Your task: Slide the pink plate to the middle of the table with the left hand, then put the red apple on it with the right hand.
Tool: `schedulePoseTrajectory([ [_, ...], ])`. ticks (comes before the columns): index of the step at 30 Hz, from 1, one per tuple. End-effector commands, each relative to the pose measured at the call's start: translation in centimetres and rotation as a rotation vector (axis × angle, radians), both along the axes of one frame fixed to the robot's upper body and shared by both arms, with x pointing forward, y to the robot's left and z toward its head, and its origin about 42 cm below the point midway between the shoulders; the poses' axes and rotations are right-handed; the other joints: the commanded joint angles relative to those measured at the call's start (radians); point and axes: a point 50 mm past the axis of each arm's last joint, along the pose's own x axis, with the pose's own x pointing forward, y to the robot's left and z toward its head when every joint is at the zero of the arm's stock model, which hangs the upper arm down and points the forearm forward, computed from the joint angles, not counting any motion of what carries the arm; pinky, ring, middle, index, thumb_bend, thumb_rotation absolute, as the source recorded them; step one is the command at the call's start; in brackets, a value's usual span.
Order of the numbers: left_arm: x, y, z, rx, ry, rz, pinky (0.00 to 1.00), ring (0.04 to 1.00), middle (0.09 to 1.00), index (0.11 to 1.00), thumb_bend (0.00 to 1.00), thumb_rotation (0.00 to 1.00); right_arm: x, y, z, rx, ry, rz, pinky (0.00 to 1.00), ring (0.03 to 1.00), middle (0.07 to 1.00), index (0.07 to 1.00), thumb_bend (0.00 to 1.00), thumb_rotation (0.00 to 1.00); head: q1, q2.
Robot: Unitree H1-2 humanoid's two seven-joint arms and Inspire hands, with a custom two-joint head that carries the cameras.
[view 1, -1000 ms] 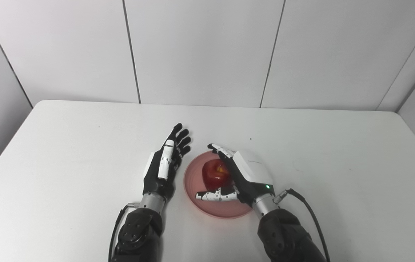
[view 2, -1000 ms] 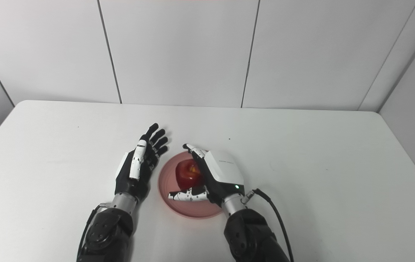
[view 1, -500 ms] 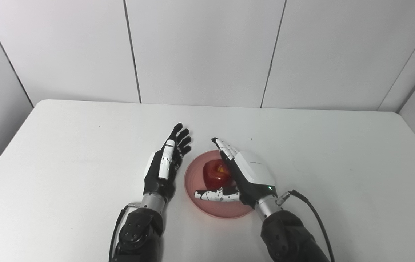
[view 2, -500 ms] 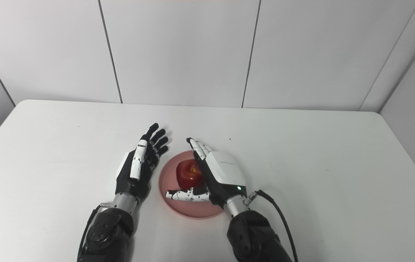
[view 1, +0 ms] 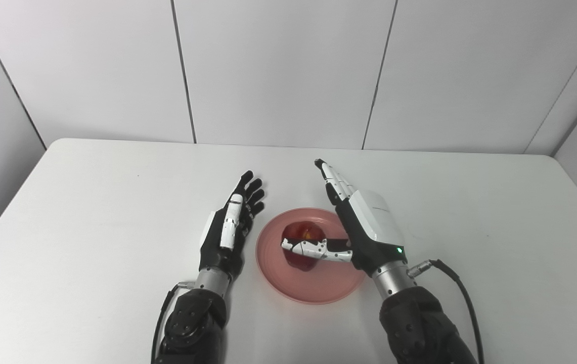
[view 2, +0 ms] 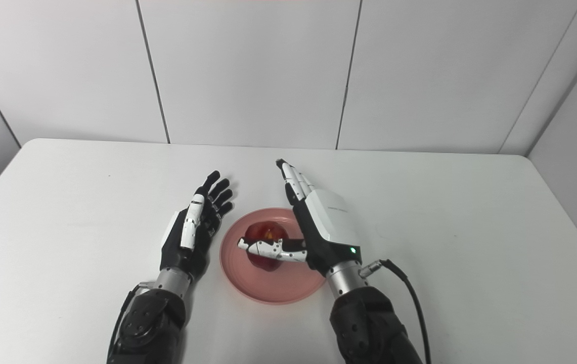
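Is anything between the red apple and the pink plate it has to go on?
Nothing visible: the red apple already sits on the pink plate, with the open right hand lifted above it.

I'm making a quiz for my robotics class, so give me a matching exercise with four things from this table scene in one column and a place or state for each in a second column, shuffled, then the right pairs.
Column one:
1. red apple
2. pink plate
3. left hand
4. right hand

Column two:
A. open, fingers straight, raised above the plate with its thumb across the apple
B. lying on the plate
C. open, beside the plate's left rim
D. on the table between the two hands

Pairs: 1-B, 2-D, 3-C, 4-A
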Motion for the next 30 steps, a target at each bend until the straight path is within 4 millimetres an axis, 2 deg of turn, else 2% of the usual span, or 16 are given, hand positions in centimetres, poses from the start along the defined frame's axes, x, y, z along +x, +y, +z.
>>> schedulePoseTrajectory([
  [1,-1.5,0.4,-2.8,-0.013,0.115,0.004,0.94,0.947,0.938,0.92,0.37,1.0,-0.2,0.1,2.3,0.056,-0.124,0.025,0.87,0.935,0.959,0.983,1.0,0.68,0.001,0.0],
  [7,-1.5,0.3,-2.9,0.002,0.108,0.008,0.93,0.931,0.933,0.905,0.38,1.0,0.0,-1.1,2.7,0.123,-0.163,-0.025,0.84,0.927,0.953,0.974,1.0,0.72,-0.002,0.0],
  [11,-1.5,0.4,-3.0,0.012,0.111,0.007,0.93,0.929,0.939,0.921,0.38,1.0,0.2,-2.4,1.8,0.167,-0.131,-0.077,0.83,0.921,0.956,0.974,1.0,0.75,0.0,-0.003],
  [14,-1.4,0.5,-3.0,0.01,0.111,0.004,0.95,0.933,0.943,0.928,0.37,1.0,0.3,-3.3,0.8,0.2,-0.093,-0.113,0.83,0.921,0.966,0.982,1.0,0.8,-0.001,-0.004],
  [18,-1.4,0.5,-3.0,0.013,0.114,0.006,0.95,0.933,0.943,0.929,0.37,1.0,0.3,-4.3,-0.8,0.235,-0.071,-0.161,0.83,0.916,0.963,0.975,1.0,0.95,0.005,-0.006],
  [20,-1.4,0.5,-2.9,0.012,0.113,0.007,0.95,0.932,0.942,0.928,0.37,1.0,0.2,-4.6,-1.6,0.261,-0.062,-0.174,0.83,0.92,0.964,0.974,1.0,0.98,0.005,-0.006],
  [24,-1.5,0.5,-2.9,0.01,0.109,0.005,0.95,0.934,0.944,0.93,0.37,1.0,0.3,-5.1,-3.3,0.344,-0.036,-0.197,0.86,0.928,0.966,0.98,1.0,1.0,0.008,-0.006],
  [30,-1.6,0.4,-2.8,0.015,0.108,0.009,0.94,0.936,0.946,0.93,0.37,1.0,0.9,-6.3,-6.3,0.564,0.023,-0.159,0.89,0.947,0.969,0.98,0.96,1.0,0.015,-0.006],
])
